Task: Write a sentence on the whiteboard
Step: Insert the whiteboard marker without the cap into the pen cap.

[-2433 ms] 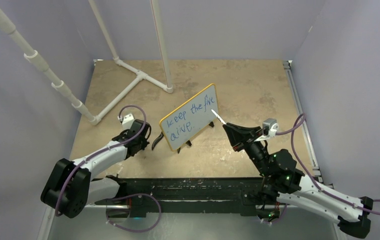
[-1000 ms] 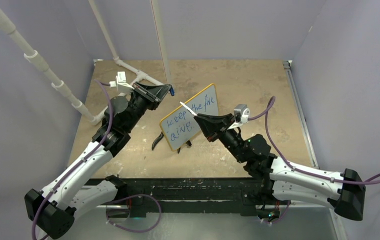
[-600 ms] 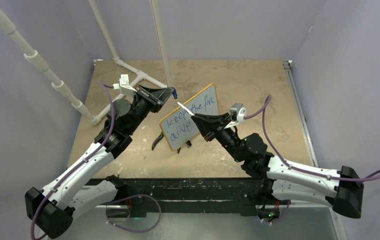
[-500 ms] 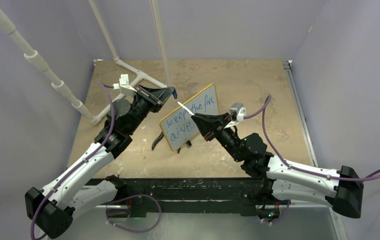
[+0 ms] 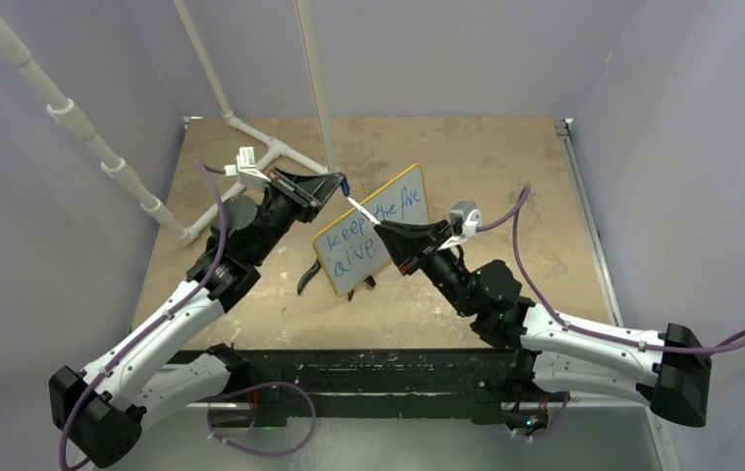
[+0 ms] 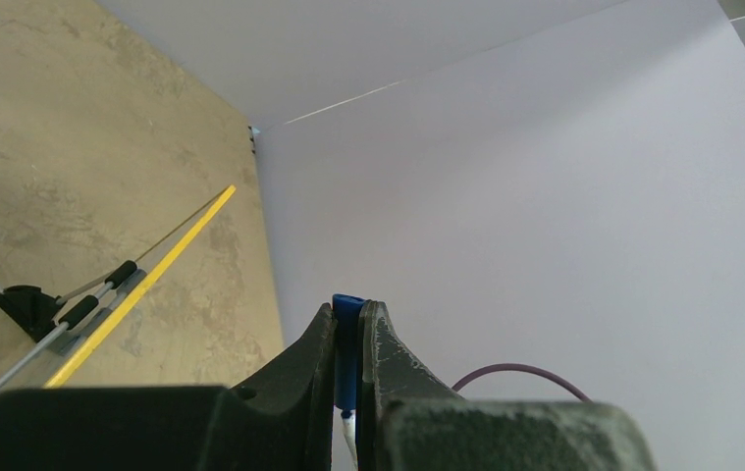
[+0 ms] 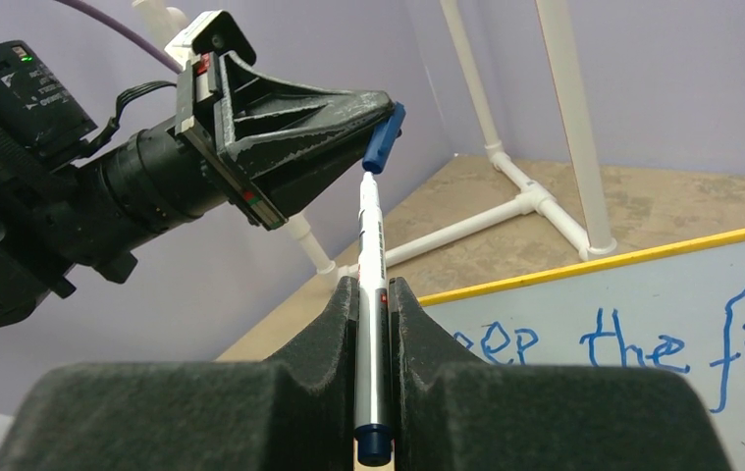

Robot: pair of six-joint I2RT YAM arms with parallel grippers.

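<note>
Lavender walls close three sides of a tan counter (image 5: 505, 167). One whiteboard (image 5: 368, 257) stands slanted mid-counter, its two-line blue sentence (image 5: 353, 234) facing the arms. Above its upper left edge, the left end effector (image 5: 337, 183) pinches one blue cap (image 5: 344, 183). The right end effector (image 5: 383, 228) pinches one marker (image 5: 363, 213), tip at the cap's mouth. Bare counter lies right of and behind the board; white pipes (image 5: 250, 177) crowd the back left.

Passage around the whiteboard (image 5: 353, 260)
Bare counter (image 5: 505, 186) is seen to its right and behind; the back left is blocked by white pipes (image 5: 301, 160).
</note>
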